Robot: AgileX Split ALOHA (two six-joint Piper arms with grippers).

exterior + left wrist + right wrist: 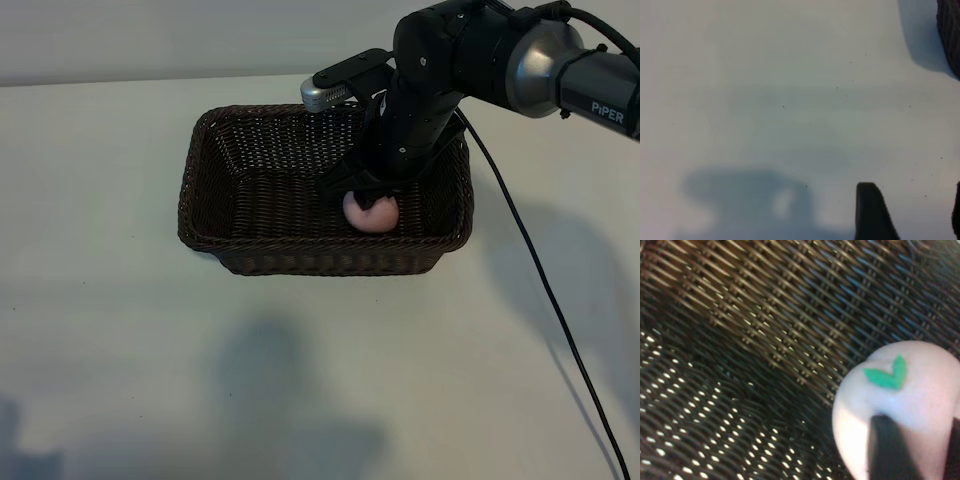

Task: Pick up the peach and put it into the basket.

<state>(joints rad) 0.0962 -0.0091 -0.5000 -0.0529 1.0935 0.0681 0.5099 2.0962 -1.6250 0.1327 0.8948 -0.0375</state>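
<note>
Left pincer (912,215): parked over bare surface (790,100), fingers apart, holding nothing. Basket (205,215): dark wicker, mid-surface. Peach (372,212): inside the basket toward its right end, low against the weave. Right pincer (368,192): directly over it, fingers either side; released or gripping, cannot tell. Peach looks light, smooth, rounded (likely to roll); take it across the widest middle.
</note>
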